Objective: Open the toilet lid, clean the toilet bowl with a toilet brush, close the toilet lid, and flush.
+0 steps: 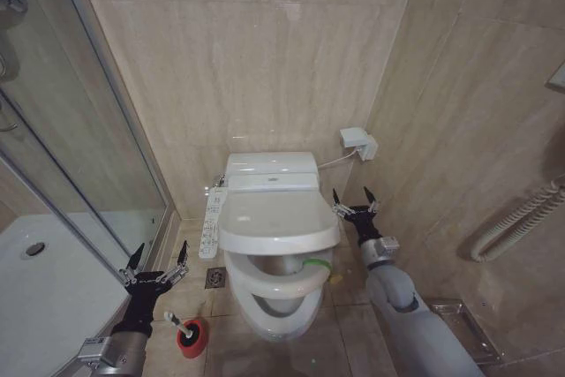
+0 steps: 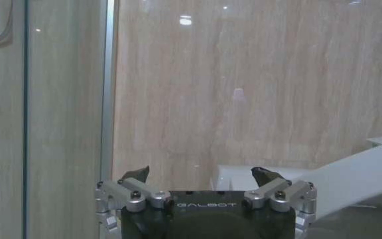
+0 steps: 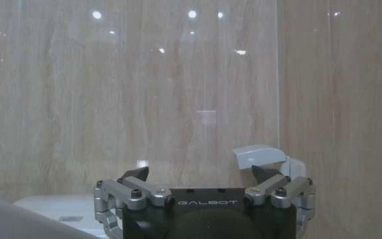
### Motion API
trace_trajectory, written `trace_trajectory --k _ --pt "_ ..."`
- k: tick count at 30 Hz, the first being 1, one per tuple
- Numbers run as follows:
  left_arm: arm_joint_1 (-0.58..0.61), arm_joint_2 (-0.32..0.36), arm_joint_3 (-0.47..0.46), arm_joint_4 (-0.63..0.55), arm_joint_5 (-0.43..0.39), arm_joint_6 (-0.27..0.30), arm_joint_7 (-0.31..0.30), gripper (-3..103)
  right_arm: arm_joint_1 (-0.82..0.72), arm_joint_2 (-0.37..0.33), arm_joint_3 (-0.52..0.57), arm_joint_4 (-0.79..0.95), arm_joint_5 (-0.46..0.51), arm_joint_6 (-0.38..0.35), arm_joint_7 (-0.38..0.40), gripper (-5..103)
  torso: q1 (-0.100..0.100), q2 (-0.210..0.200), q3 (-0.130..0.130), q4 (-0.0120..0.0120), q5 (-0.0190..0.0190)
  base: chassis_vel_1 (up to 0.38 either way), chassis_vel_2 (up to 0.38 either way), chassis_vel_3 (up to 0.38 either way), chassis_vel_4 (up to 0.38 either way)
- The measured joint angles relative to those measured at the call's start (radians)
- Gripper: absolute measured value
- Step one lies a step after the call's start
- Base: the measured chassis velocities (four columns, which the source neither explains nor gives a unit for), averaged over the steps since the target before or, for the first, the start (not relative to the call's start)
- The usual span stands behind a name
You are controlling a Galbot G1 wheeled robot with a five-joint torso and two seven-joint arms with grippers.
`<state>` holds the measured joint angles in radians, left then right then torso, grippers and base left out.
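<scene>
While both sets of jaws stand spread and grasp nothing, a late step, closing the lid, looks to be in hand and part done. The right gripper sits right of centre in the head view, just beside the right edge of the toilet lid, with no clear contact. That lid hangs part-raised at centre frame, its front edge lifted off the ring seat so that a gap shows beneath; a yellow-green band shows at the seat's right edge under the lid. The left gripper waits at lower left, jaws released, to the left of the toilet brush, which stands in its red holder cup on the floor. Below the seat, the toilet bowl fills the lower centre.

By my reading, the next move calls for the right jaws to draw away to the right while the lid goes on down onto the bowl; the brush has done its work.
</scene>
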<state>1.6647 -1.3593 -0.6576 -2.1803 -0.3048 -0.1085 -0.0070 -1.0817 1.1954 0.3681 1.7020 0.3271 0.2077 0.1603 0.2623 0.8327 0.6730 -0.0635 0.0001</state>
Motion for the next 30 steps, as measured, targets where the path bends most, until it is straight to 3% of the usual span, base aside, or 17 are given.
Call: trace_trajectory --k 14,22,30 --pt "0.000 0.000 0.000 0.000 0.000 0.000 0.000 100 -0.152 0.032 0.085 0.130 -0.028 -0.009 0.031 100 0.000 0.000 0.000 -0.0002 -0.0001 0.000 0.000 0.000 0.000" --pt "0.000 0.000 0.000 0.000 0.000 0.000 0.000 100 -0.261 0.107 0.164 0.233 -0.086 -0.030 0.034 100 0.000 0.000 0.000 -0.0002 -0.0001 0.000 0.000 0.000 0.000" --pt "0.000 0.000 0.000 0.000 0.000 0.000 0.000 100 -0.325 0.134 0.181 0.314 -0.099 -0.046 0.037 100 0.000 0.000 0.000 -0.0002 -0.0002 0.000 0.000 0.000 0.000"
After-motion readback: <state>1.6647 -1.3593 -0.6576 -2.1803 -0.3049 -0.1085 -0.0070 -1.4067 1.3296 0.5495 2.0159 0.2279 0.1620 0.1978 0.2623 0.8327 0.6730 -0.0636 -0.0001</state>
